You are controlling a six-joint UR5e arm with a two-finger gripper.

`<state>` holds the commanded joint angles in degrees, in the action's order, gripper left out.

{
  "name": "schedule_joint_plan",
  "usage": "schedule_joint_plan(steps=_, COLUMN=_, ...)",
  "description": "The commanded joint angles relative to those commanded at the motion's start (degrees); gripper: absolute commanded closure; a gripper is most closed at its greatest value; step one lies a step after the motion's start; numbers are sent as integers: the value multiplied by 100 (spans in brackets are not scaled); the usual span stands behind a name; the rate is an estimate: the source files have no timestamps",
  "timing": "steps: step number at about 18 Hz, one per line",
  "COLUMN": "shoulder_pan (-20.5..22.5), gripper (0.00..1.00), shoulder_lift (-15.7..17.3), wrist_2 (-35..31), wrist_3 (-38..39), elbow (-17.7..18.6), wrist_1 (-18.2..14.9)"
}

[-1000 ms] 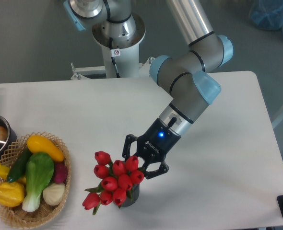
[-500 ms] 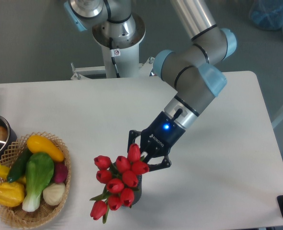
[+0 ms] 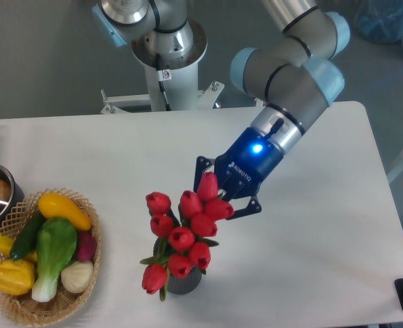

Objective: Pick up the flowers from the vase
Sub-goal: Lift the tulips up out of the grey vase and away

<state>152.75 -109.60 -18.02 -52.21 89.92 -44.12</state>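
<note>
1. Since the earlier frames the gripper (image 3: 212, 198) has risen and travelled up and to the right of the vase (image 3: 182, 281), and the flowers (image 3: 184, 232) have come with it: the bunch now stands taller above the vase mouth and its top buds sit further from the rim.

2. Fingers: the two black fingers (image 3: 246, 207) reach in among the uppermost buds on the bunch's right side, and they appear to be closed on that upper part of the bunch. The actual contact is hidden by the red buds, so the pinch is a judgement from how the bunch follows the hand.

3. Where the flowers are: directly above the vase and leaning slightly to its upper right. The lowest buds and leaves hang just over the rim, and the stem ends look to be inside the mouth, though that part is hidden.

4. The relation that matters: the bunch's long axis runs from the vase mouth up and to the right toward the gripper, so the held end is the top and the free end is down in the vase. Clearing the stems calls for more travel along that same axis, away from the vase.

5. Risk, as a judgement: the vase is small and light-looking, so a sideways pull before the stems are out could tip or drag it.

6. Well left of the vase sits a wicker basket (image 3: 92, 263) of vegetables, apart from the lift path.
</note>
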Motion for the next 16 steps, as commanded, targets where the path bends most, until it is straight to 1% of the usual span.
schedule_joint_plan(steps=3, shoulder_pan=70, gripper=97, shoulder_lift=0, wrist_2=229, wrist_3=35, elbow=-150, wrist_1=0)
schedule_joint_plan(steps=6, shoulder_pan=158, gripper=97, shoulder_lift=-9, wrist_2=422, wrist_3=237, elbow=-273, wrist_1=0)
schedule_joint_plan(steps=11, shoulder_pan=290, gripper=97, shoulder_lift=0, wrist_2=668, wrist_3=255, elbow=-300, wrist_1=0)
schedule_joint_plan(steps=16, shoulder_pan=536, gripper=98, shoulder_lift=52, wrist_2=669, wrist_3=237, elbow=-308, wrist_1=-9)
